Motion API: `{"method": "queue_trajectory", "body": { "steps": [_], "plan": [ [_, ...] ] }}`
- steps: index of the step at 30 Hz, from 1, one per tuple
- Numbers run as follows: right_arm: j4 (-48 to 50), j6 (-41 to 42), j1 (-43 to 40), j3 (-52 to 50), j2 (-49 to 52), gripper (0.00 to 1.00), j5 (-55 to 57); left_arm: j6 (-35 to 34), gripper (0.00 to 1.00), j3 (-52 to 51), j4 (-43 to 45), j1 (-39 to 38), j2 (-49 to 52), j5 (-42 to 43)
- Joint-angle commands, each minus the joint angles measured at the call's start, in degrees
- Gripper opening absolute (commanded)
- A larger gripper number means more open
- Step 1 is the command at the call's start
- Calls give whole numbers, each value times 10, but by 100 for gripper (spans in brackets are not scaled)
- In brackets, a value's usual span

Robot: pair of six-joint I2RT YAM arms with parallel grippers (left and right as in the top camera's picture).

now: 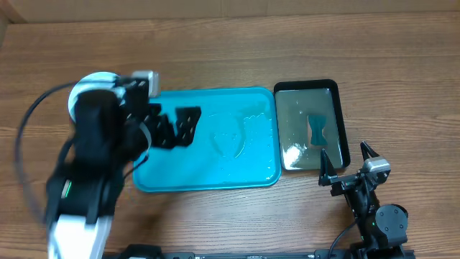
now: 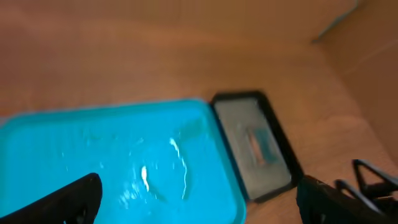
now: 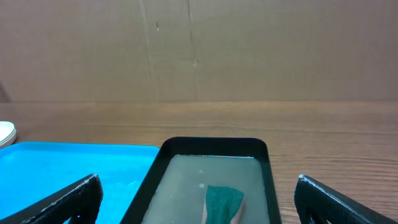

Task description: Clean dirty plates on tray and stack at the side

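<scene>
The turquoise tray (image 1: 237, 158) lies in the middle of the table, wet and streaked, with no plate on it. To its left, a round white plate edge (image 1: 90, 85) shows beside the tray, mostly hidden under my left arm; I cannot tell how many plates lie there. Pale plate rims (image 3: 5, 132) also show at the far left of the right wrist view. My left gripper (image 1: 177, 126) hangs open over the tray's left part (image 2: 124, 155), with nothing between its fingers (image 2: 74, 199). My right gripper (image 1: 344, 155) stands open and empty just in front of the black tray.
A narrow black tray (image 1: 341, 122) with cloudy water holds a green sponge (image 1: 316, 129), right of the turquoise tray. The sponge (image 3: 222, 202) lies ahead of my right gripper (image 3: 199, 208). A cardboard wall (image 3: 199, 50) closes the table's far side.
</scene>
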Motion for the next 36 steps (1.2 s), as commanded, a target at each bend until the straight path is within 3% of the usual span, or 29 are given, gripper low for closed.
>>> {"method": "queue_trajectory", "body": {
  "steps": [1,9,18,25,36],
  "plan": [
    [3,4,-2,-6,-3,100,-2,12,100,-1,-5,-4,-70,-61],
    [3,4,-2,-6,-3,100,-2,14,100,-29,-85,1,-194,-147],
    [3,4,-2,-6,-3,100,-2,-26,100,-223,-64,46,-412,-153],
    [3,4,-2,-6,-3,100,-2,-26,100,-344,109,68,-527,-153],
    [3,4,-2,-6,-3,100,-2,-26,100,-525,530,67,-564,-134]
  ]
}}
